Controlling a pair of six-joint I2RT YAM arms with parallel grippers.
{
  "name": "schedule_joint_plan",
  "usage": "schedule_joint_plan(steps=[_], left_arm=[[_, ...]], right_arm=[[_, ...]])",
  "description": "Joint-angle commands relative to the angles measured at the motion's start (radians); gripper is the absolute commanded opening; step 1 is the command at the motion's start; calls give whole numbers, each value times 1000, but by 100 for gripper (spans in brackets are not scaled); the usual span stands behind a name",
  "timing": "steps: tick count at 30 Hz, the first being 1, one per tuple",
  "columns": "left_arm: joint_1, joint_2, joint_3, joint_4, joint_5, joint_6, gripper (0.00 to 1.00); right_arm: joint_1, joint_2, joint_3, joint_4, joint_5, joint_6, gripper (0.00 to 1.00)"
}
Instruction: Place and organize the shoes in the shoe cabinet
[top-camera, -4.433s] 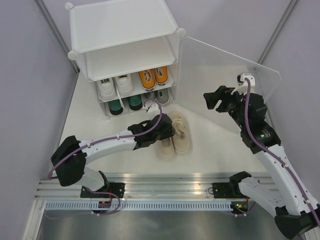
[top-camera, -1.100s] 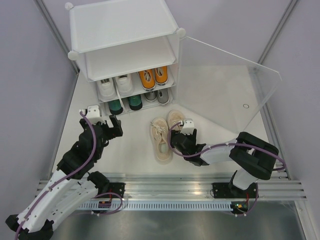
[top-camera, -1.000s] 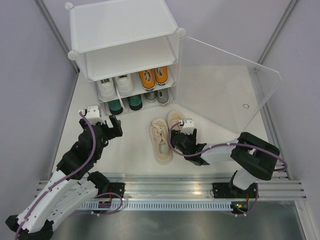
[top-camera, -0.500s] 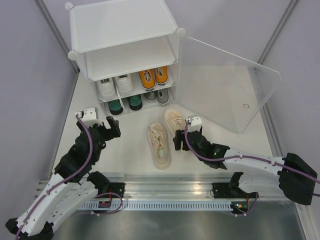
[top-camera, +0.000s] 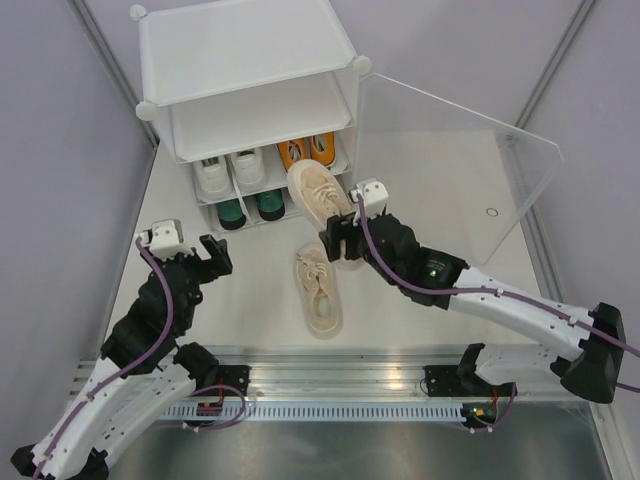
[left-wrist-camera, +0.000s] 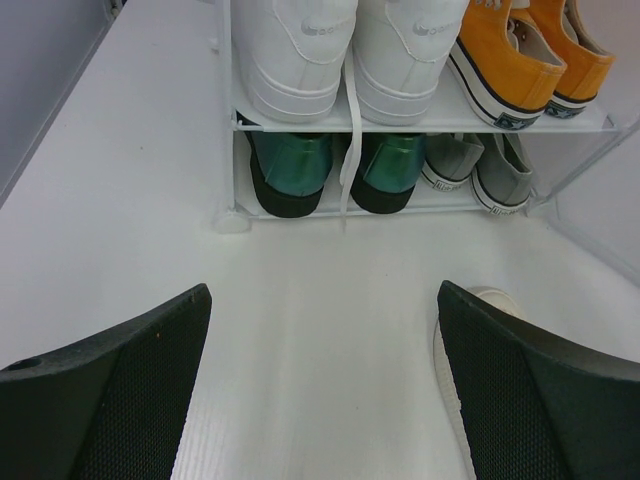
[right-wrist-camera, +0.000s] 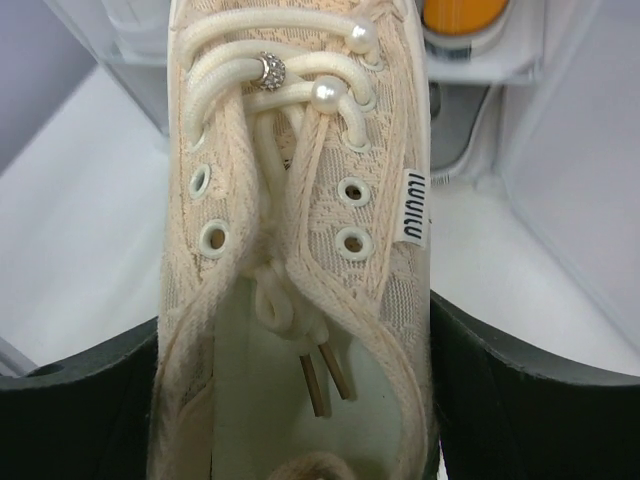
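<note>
My right gripper (top-camera: 341, 236) is shut on a beige shoe (top-camera: 317, 192), held off the table with its toe toward the shoe cabinet (top-camera: 240, 60). In the right wrist view the beige shoe (right-wrist-camera: 300, 190) fills the space between both fingers (right-wrist-camera: 520, 400). Its mate (top-camera: 318, 290) lies on the table. White shoes (top-camera: 222, 175) and orange shoes (top-camera: 305, 150) sit on the middle tier. Green shoes (top-camera: 245, 210) sit on the bottom tier, with the grey shoes (left-wrist-camera: 470, 170) beside them. My left gripper (top-camera: 205, 255) hangs open and empty at the left, facing the cabinet.
The clear door panel (top-camera: 450, 170) stands swung open to the right of the cabinet. Grey walls close in on both sides. The cabinet's top tier (top-camera: 260, 115) holds nothing. An aluminium rail (top-camera: 330, 375) runs along the near edge.
My right gripper has lifted one beige shoe off the table and carried it up toward the cabinet. The left arm has risen and moved well away to the left, its gripper opening.
</note>
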Motion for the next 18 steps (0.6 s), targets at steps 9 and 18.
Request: schedule_joint_plan(steps=[9,18], left_arm=[[4,-24,-9,34,-12,28,96],[7,-24,-9,37,2,36,96]], right_arm=[[-105,341,603,-17,-91,-151,1],[-222,542,907,-110,-121,-211,1]])
